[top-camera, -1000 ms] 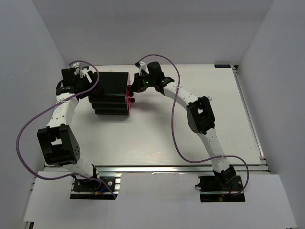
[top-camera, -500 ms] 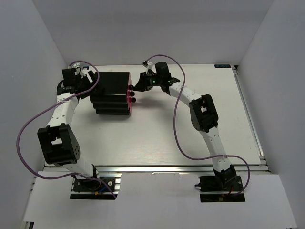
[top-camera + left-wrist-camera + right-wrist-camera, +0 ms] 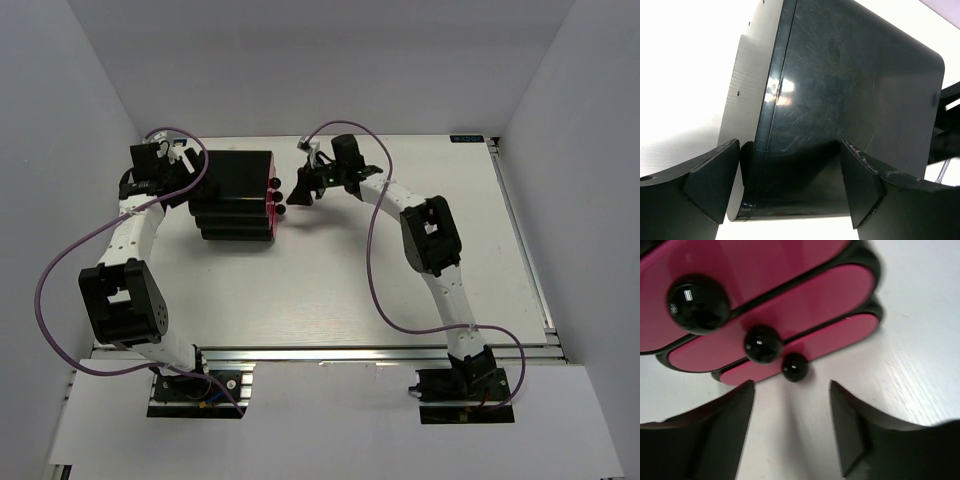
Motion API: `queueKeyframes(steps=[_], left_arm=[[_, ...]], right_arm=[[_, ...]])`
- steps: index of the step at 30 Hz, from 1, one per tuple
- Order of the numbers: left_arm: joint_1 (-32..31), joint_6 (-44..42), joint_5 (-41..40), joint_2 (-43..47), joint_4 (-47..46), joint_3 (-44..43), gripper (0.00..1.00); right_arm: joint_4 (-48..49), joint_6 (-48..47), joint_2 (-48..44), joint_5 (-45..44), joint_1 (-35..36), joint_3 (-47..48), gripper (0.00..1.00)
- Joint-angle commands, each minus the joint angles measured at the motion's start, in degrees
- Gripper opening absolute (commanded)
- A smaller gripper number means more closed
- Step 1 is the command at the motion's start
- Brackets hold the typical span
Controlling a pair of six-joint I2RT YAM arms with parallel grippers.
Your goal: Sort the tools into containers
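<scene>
The containers are three stacked magenta-pink drawers (image 3: 820, 295) with round black knobs (image 3: 763, 344), all pushed in flush in a black cabinet (image 3: 235, 195). My right gripper (image 3: 791, 390) hangs open just in front of the lowest knob (image 3: 794, 367), with only bare table between its fingers. In the top view the right gripper (image 3: 298, 192) sits a little right of the pink fronts (image 3: 269, 205). My left gripper (image 3: 790, 185) stands open at the cabinet's rear left corner (image 3: 850, 85), its fingers wide on either side of that edge. Only a bit of a metal tool is in view.
The white table (image 3: 400, 280) runs right and toward the near edge from the cabinet. Grey walls enclose the back and both sides. A metal rail (image 3: 380, 352) lines the near edge by the arm bases.
The right gripper has opened from shut and drawn back to the right, away from the drawer knobs. The left arm and the cabinet have not moved.
</scene>
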State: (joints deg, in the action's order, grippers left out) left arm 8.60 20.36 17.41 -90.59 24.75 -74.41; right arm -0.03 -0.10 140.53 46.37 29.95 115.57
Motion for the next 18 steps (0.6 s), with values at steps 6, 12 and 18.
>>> queueKeyframes(steps=[6, 12, 18], left_arm=[[-1.4, 0.4, 3.4, -0.8, 3.3, 0.5, 0.89], [-1.4, 0.3, 3.9, -1.0, 3.3, 0.5, 0.89], [-1.4, 0.5, 4.1, -1.3, 2.9, 0.7, 0.89]], right_arm=[[-3.3, -10.2, 3.7, 1.6, 4.2, 4.5, 0.77], [-2.3, -9.7, 5.5, -2.1, 4.6, 5.9, 0.78], [-1.9, -9.6, 5.3, -5.1, 4.4, 6.0, 0.77]])
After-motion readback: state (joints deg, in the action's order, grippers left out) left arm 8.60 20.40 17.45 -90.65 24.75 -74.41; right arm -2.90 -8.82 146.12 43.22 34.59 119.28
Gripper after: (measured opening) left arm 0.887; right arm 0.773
